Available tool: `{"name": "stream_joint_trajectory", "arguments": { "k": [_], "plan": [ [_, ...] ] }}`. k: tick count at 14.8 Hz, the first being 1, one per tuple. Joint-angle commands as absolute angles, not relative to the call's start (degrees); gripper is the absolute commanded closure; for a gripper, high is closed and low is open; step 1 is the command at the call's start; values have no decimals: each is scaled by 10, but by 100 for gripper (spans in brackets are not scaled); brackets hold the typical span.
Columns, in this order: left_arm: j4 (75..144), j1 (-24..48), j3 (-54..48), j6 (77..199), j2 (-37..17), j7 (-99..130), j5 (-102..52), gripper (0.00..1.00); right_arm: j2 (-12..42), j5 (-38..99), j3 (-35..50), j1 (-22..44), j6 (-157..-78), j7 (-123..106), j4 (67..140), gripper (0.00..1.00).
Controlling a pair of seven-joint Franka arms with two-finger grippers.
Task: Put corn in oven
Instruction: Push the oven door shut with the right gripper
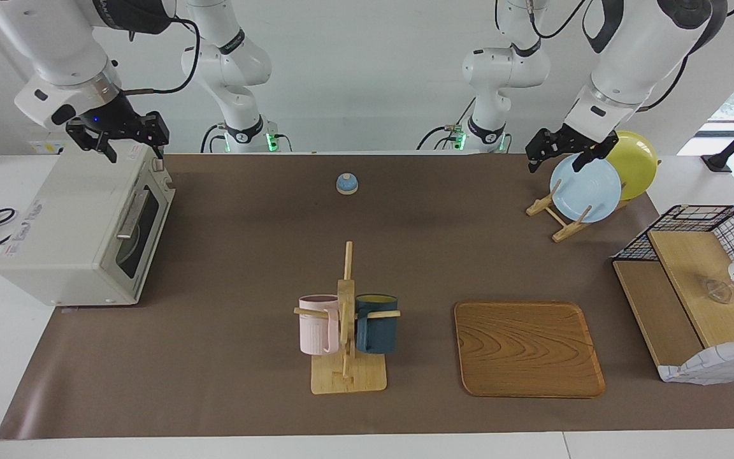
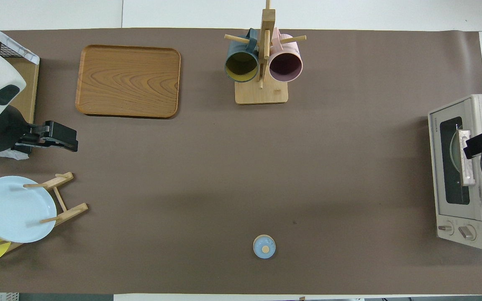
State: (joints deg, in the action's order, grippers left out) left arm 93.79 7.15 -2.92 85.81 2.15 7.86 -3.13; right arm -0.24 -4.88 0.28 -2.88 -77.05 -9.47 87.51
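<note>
Scene: Two Franka arms hang over a brown-covered table (image 1: pixel 227 268).
Oven: The off-white oven (image 1: pixel 74 236) stands at the right arm's end of the table, its dark glass door (image 1: pixel 144 239) shut and the silver handle (image 1: pixel 132 213) level along its upper edge.
Corn: Not seen in either view; its place cannot be told.
Right gripper: The right gripper (image 1: pixel 136 153) hangs over the top of the oven, above the door's upper edge, with its fingers apart and nothing between them.
Left gripper: The left gripper (image 1: pixel 556 164) hangs in the air at the left arm's end of the table, near the plate rack (image 1: pixel 564 226), with its fingers spread and holding nothing.
Plates: A pale blue plate (image 1: pixel 587 191) and a yellow plate (image 1: pixel 638 162) stand on edge in the wooden rack.
Mid-table: A small blue lid with a knob (image 1: pixel 346 183) lies alone, nearer to the robots than the mug tree (image 1: pixel 346 306).
Mugs: A pink mug (image 1: pixel 317 325) and a dark blue mug (image 1: pixel 376 325) hang on either side of the tree.
Tray: A wooden tray (image 1: pixel 526 347) lies flat beside the mug tree, toward the left arm's end.
Shelf: A wire-and-wood shelf (image 1: pixel 692 280) stands at the table's edge at the left arm's end.
</note>
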Motion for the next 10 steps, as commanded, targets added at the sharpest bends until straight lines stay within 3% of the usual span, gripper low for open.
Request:
{"name": "stream_joint_trajectory", "arguments": {
  "k": [1,10],
  "plan": [
    [935,66,-33,853,25,76,-23,0,-12,-35,-2,-30,-763,-70,886,0],
    [935,66,-33,853,25,76,-23,0,-12,-11,-4,-32,-807,-62,886,0]
  ]
}}
